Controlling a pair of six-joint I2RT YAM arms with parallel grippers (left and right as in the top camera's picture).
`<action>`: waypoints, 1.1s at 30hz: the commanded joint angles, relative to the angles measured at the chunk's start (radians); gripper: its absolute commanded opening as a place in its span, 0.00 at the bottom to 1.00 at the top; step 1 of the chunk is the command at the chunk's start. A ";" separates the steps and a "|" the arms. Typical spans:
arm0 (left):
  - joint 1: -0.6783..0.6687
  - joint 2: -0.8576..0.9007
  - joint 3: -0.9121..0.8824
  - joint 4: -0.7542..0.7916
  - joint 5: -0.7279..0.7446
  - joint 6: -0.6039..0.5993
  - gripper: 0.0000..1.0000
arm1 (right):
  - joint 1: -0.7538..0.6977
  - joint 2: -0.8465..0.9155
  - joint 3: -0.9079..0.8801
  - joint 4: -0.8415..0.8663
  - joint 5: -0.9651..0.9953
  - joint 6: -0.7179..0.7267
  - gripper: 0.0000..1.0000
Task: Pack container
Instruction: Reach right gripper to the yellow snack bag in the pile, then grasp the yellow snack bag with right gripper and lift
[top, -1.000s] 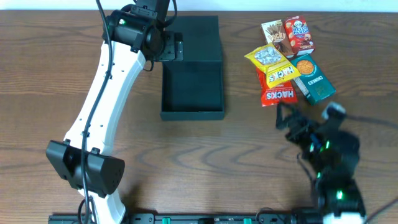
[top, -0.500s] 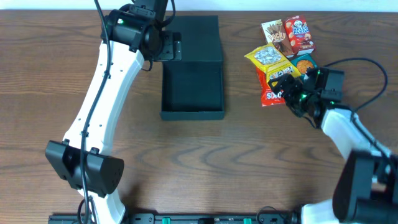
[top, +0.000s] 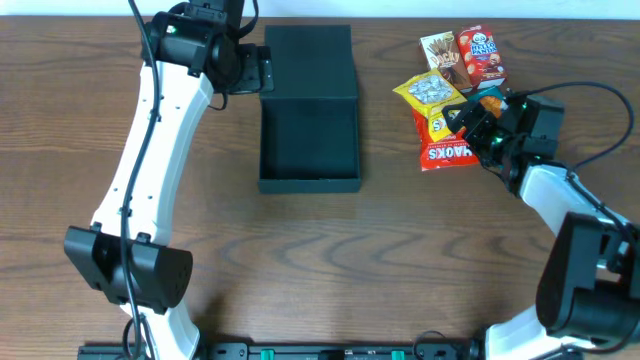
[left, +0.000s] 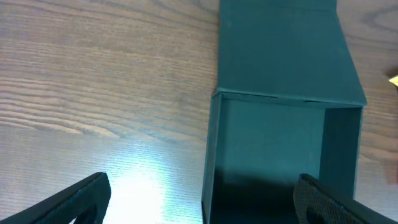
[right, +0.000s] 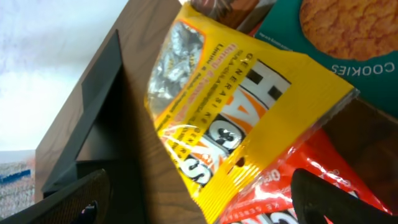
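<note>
The container (top: 308, 140), a dark open box with its flap lid (top: 308, 60) laid back, lies in the middle of the table. My left gripper (top: 252, 72) hovers at its far left corner, open. In the left wrist view the container's (left: 273, 155) left wall runs between the empty fingers of that gripper (left: 199, 205). My right gripper (top: 466, 122) is open low over the snack pile. Between its fingers, the right gripper (right: 205, 202) has the lower edge of a yellow Hacks packet (right: 249, 118) and a red Hacks packet (right: 298, 186).
A teal cookie packet (right: 348, 37) lies just right of the yellow one. A red snack box (top: 480, 55) and a brown stick-biscuit box (top: 440, 55) stand at the back right. The yellow packet (top: 430, 95) overlaps the red packet (top: 447, 152). The right arm's cable loops over the table's right side.
The right arm swung from the front right up to the snack pile and now sits over the yellow and red packets. The left arm shifted slightly left.
</note>
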 joint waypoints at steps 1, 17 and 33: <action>0.016 0.007 0.002 0.002 -0.003 0.014 0.95 | -0.006 0.048 0.014 0.029 0.001 0.002 0.90; 0.027 0.007 0.002 0.002 -0.003 0.014 0.95 | -0.006 0.113 0.014 0.223 0.004 0.095 0.30; 0.027 0.008 0.002 0.003 -0.003 0.014 0.95 | -0.004 0.171 0.015 0.272 0.014 0.125 0.41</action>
